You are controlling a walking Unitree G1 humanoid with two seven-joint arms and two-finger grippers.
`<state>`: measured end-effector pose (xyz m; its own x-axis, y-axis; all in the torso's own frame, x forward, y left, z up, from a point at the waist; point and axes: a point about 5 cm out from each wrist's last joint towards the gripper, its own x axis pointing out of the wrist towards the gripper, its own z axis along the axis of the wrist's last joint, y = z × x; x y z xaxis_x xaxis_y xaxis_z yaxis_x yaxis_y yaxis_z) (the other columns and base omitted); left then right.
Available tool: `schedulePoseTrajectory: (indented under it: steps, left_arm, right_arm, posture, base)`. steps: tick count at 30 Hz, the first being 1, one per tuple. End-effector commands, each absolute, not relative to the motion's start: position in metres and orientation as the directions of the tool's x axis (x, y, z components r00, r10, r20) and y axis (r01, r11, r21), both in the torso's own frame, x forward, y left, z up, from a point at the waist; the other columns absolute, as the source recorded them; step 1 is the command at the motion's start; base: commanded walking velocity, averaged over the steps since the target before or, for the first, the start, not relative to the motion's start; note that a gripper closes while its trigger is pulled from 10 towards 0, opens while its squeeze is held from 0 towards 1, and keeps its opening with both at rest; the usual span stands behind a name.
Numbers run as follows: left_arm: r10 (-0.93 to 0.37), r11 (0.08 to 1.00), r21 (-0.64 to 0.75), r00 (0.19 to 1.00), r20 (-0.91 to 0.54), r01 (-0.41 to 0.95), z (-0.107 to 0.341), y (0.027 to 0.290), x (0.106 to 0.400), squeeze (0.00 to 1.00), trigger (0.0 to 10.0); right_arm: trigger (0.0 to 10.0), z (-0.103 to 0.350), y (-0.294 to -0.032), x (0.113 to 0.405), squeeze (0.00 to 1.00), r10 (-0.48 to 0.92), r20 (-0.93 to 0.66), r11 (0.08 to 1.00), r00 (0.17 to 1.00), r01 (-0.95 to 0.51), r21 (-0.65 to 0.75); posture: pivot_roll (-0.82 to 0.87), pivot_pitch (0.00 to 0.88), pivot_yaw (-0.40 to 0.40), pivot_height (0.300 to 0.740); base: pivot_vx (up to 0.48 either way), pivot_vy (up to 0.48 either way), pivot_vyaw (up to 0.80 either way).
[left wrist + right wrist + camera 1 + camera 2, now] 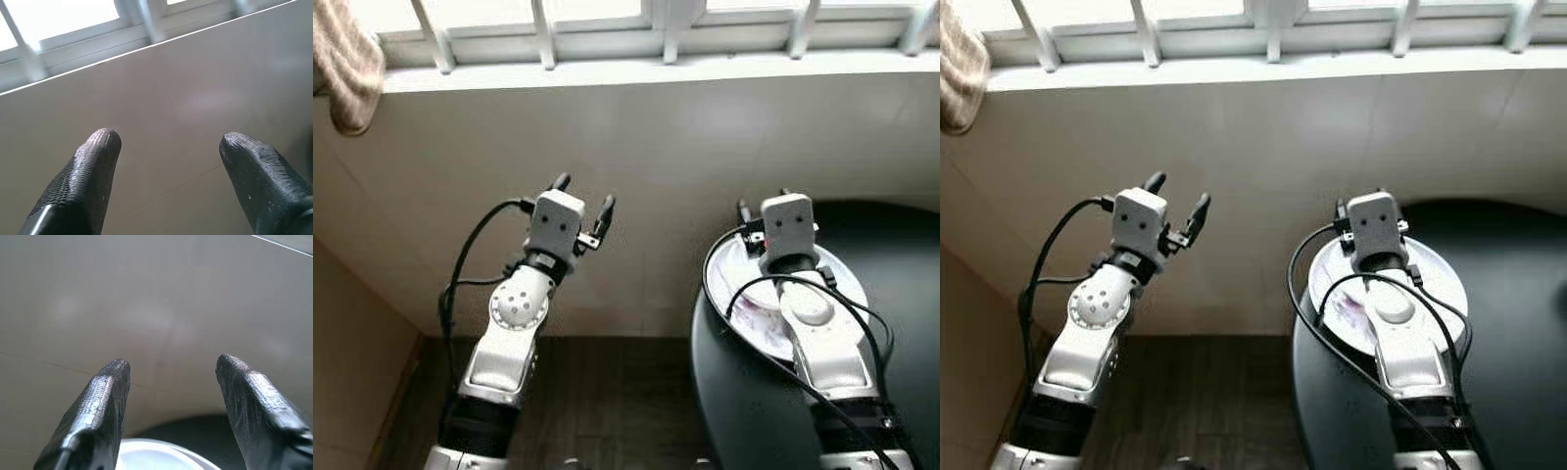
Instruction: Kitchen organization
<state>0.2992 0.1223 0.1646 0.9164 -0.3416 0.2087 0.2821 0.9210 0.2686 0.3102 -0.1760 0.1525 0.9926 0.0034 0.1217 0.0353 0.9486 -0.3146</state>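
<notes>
Overhead, right tool (761, 205) above white plate (741, 257), left tool (582, 194) spread by tiled wall (195, 98)

Both my arms reach forward and up. My left gripper (582, 194) is raised with its black fingers spread and nothing between them. My right gripper (171, 369) also has its fingers parted, holding nothing.

The right arm hides much of the white plate (744, 264); the cloth (347, 64) is cut off.

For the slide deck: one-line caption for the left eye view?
Right gripper open above a white plate on a dark round table; left gripper open, raised toward the tiled wall.
</notes>
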Motion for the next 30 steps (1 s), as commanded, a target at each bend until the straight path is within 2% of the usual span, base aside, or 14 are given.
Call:
schedulePoseTrajectory:
  steps: [1, 2, 4, 5, 17, 24, 26, 30]
  left_arm:
    - [-0.349, 0.916, 0.28, 0.915, 0.202, 0.287, 0.165, 0.123, 0.3, 0.0, 10.0]
    - [-0.349, 0.916, 0.28, 0.915, 0.202, 0.287, 0.165, 0.123, 0.3, 0.0, 10.0]
    - [-0.352, 0.914, 0.283, 0.915, 0.199, 0.29, 0.164, 0.123, 0.299, 0.0, 10.0]
    - [-0.353, 0.914, 0.284, 0.914, 0.198, 0.291, 0.163, 0.122, 0.299, 0.0, 10.0]
    - [-0.35, 0.912, 0.296, 0.917, 0.192, 0.286, 0.163, 0.122, 0.302, 0.0, 10.0]
    - [-0.344, 0.912, 0.302, 0.919, 0.194, 0.277, 0.163, 0.125, 0.303, 0.0, 10.0]
    - [-0.341, 0.913, 0.303, 0.92, 0.193, 0.274, 0.163, 0.125, 0.303, 0.0, 10.0]
    - [-0.341, 0.912, 0.304, 0.92, 0.192, 0.275, 0.163, 0.125, 0.303, 0.0, 10.0]
  right_arm:
    - [10.0, 0.138, -0.179, 0.31, 0.0, 0.018, 0.014, 0.958, 1.0, -0.013, -0.287]
    - [10.0, 0.138, -0.179, 0.31, 0.0, 0.018, 0.014, 0.958, 1.0, -0.013, -0.287]
    - [10.0, 0.117, -0.177, 0.309, 0.0, 0.079, -0.145, 0.943, 0.986, -0.122, -0.311]
    - [10.0, 0.112, -0.178, 0.308, 0.0, 0.09, -0.177, 0.936, 0.98, -0.144, -0.321]
    - [10.0, 0.115, -0.18, 0.321, 0.0, 0.219, -0.255, 0.87, 0.942, -0.307, -0.386]
    - [10.0, 0.119, -0.194, 0.329, 0.0, 0.172, -0.276, 0.901, 0.946, -0.264, -0.343]
    - [10.0, 0.124, -0.209, 0.336, 0.0, 0.106, -0.284, 0.935, 0.953, -0.192, -0.297]
    - [10.0, 0.127, -0.214, 0.338, 0.0, 0.108, -0.293, 0.946, 0.95, -0.189, -0.263]
  posture:
    - [-0.12, 0.045, 0.037, 0.74]
    - [-0.12, 0.045, 0.037, 0.74]
    - [-0.12, 0.042, 0.038, 0.74]
    - [-0.12, 0.042, 0.037, 0.74]
    - [-0.11, 0.029, 0.038, 0.74]
    - [-0.11, 0.027, 0.036, 0.74]
    - [-0.11, 0.03, 0.036, 0.74]
    - [-0.11, 0.033, 0.039, 0.74]
  base:
    - [0.0, 0.0, -0.68]
    - [0.0, 0.0, -0.68]
    - [0.0, 0.0, 0.0]
    - [0.0, 0.0, 0.0]
    - [0.0, 0.0, 0.0]
    - [0.0, 0.0, 0.0]
    - [0.0, 0.0, 0.0]
    - [0.0, 0.0, 0.0]
